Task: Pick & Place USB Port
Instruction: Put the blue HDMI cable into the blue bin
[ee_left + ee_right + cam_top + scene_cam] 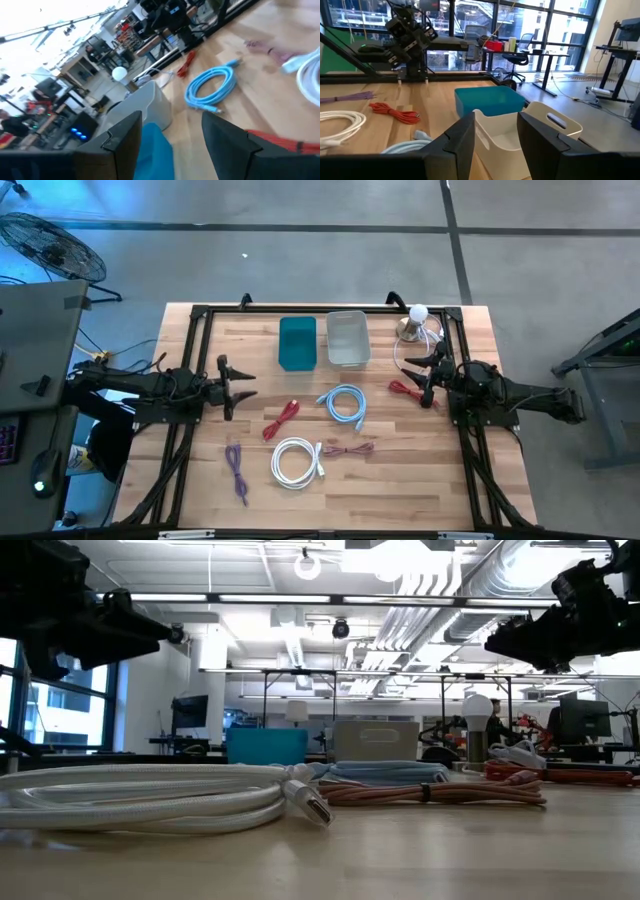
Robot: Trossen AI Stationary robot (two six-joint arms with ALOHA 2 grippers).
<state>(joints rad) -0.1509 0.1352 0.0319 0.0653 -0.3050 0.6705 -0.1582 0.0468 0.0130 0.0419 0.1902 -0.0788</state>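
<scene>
Neither gripper holds anything: the left gripper (pixel 243 385) hangs above the table (pixel 420 480) on the far left side of the light blue cable (pixel 342 404), with its fingers clearly apart, and the right gripper (pixel 425 378) hangs to the right of the same cable, also with the fingers spread and nothing between them. The task's things, the USB cables, lie loose on the wood. Taking the light blue cable as the landmark, the red cable (pixel 281 418) is just to its left, the white cable (pixel 296 461) is in front of it, the pink cable (pixel 346 448) is near its front right, the purple cable (pixel 237 470) is far to its front left, and a second red cable (pixel 404 391) lies to its right, under the right gripper. Behind it stand the teal bin (pixel 297 343) and the white bin (pixel 347 338), side by side, with a lamp (pixel 416 321) further right. I think the main risk is a bad grasp: the cables are thin, soft and coiled, so the fingers may catch only one loop and the rest will drag, or a neighbouring cable may come along. The braided white one looks stiffer. The bins are smooth plastic with rounded corners, and a trailing end may hang over the rim.
</scene>
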